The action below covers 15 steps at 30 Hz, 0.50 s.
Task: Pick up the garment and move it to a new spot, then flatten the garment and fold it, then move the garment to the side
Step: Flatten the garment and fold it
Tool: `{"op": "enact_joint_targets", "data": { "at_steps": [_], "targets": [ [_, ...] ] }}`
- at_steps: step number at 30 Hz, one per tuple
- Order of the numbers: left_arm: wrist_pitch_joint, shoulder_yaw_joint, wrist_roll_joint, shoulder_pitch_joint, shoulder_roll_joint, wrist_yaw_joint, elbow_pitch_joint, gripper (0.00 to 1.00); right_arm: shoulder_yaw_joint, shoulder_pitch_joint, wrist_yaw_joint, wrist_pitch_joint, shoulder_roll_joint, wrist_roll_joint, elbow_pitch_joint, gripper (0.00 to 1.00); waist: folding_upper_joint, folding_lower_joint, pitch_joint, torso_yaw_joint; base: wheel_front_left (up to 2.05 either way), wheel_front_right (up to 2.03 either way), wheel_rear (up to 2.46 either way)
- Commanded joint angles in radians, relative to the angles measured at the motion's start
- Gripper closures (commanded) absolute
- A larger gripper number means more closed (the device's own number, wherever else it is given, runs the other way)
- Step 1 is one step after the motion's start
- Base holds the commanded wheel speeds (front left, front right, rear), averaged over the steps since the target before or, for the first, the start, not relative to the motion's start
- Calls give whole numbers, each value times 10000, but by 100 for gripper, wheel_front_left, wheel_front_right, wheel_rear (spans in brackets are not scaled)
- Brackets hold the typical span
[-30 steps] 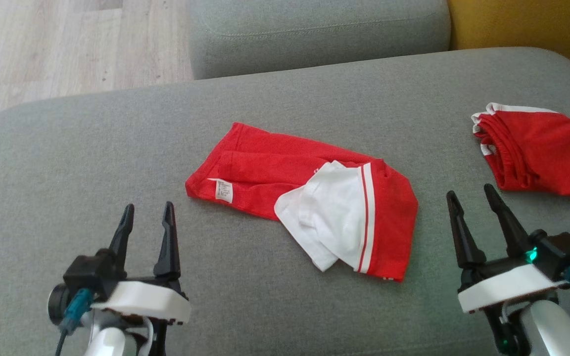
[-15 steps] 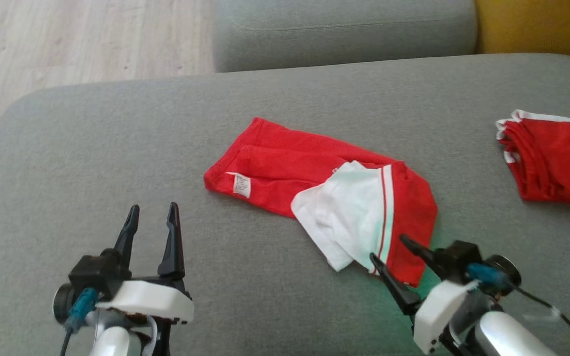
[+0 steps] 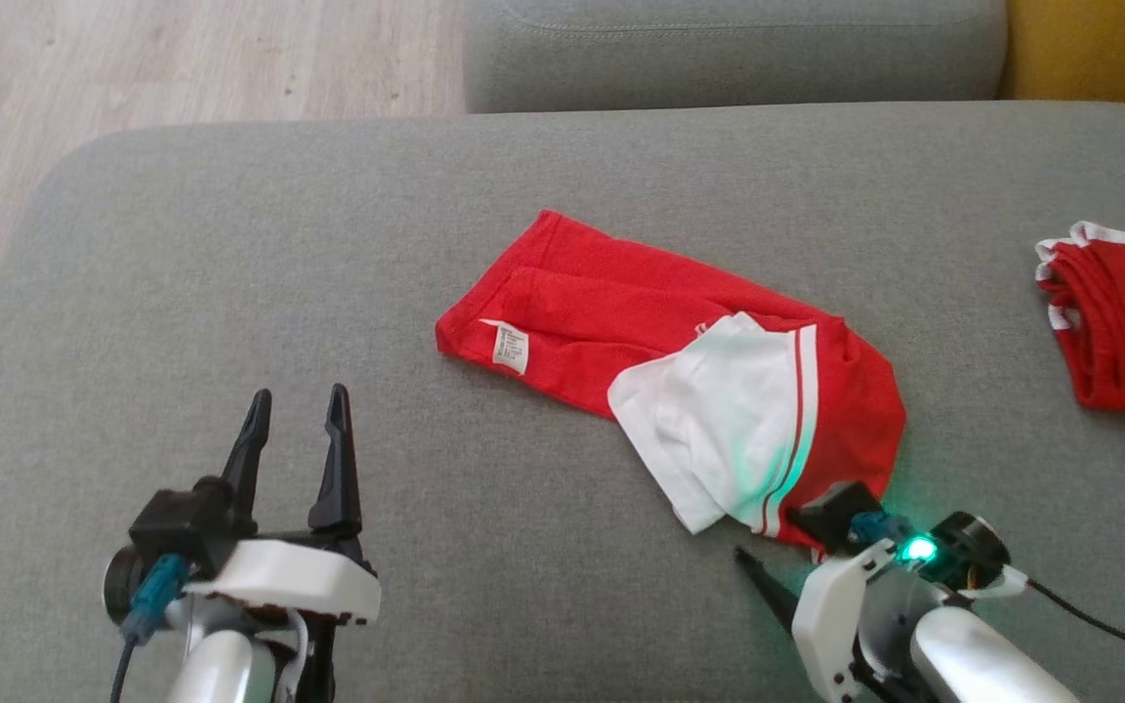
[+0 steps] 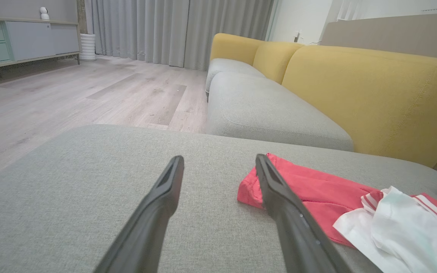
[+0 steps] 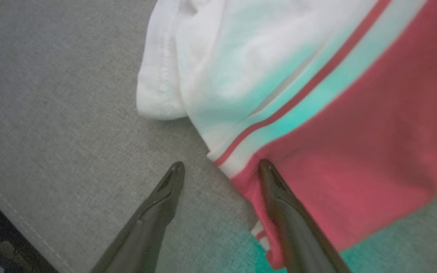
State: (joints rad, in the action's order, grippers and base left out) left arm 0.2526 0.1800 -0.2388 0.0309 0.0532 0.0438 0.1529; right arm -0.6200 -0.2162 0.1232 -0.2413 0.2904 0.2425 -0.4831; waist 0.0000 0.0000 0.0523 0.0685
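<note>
Plainly, the task is at its very start. In the head view the garment (image 3: 680, 361), red with a white striped part turned out, lies rumpled at the middle of the grey cushion (image 3: 230, 293). It is not yet lifted, so moving, flattening, folding and setting aside are all left. A second red garment (image 3: 1119, 322) sits at the right edge (apparently not the one in hand). The left gripper (image 3: 297, 398) hovers at lower left, fingers apart and pointing up the frame, well clear of the cloth. The right gripper (image 3: 782, 537), at lower right, tilts toward the garment's near corner.

In the left wrist view the left gripper (image 4: 218, 159) stands wide and empty above the grey cushion, the garment (image 4: 317, 189) to its right.

In the right wrist view the right gripper (image 5: 221, 165) is spread astride the garment's (image 5: 355, 132) hem corner, one tip over red cloth, the other over bare grey cushion. Whether they touch, I cannot tell.
</note>
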Motion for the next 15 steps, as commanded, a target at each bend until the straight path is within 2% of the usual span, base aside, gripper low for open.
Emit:
{"op": "enact_joint_targets", "data": {
  "at_steps": [1,3,4,11,15],
  "targets": [
    [91,-382,104,494,-18,-25,-306,0,59,-335,75,214,-63,-149,119,7,0,0,16,26,0,0,0],
    [91,-412,112,483,-22,-16,-314,0,202,-359,75,432,-175,-268,54,53,0,0,39,18,0,0,0],
    [91,-420,118,471,-23,-13,-308,0,287,-365,75,536,-214,-322,46,98,0,0,49,5,0,0,0],
    [91,-387,67,427,-27,-26,-242,0,1332,-217,75,1212,-275,-441,488,100,0,0,48,-198,0,0,0],
    [91,-345,67,410,-28,-10,-169,0,2912,147,75,1591,-519,307,1086,100,0,0,48,-434,0,0,0]
  ]
}}
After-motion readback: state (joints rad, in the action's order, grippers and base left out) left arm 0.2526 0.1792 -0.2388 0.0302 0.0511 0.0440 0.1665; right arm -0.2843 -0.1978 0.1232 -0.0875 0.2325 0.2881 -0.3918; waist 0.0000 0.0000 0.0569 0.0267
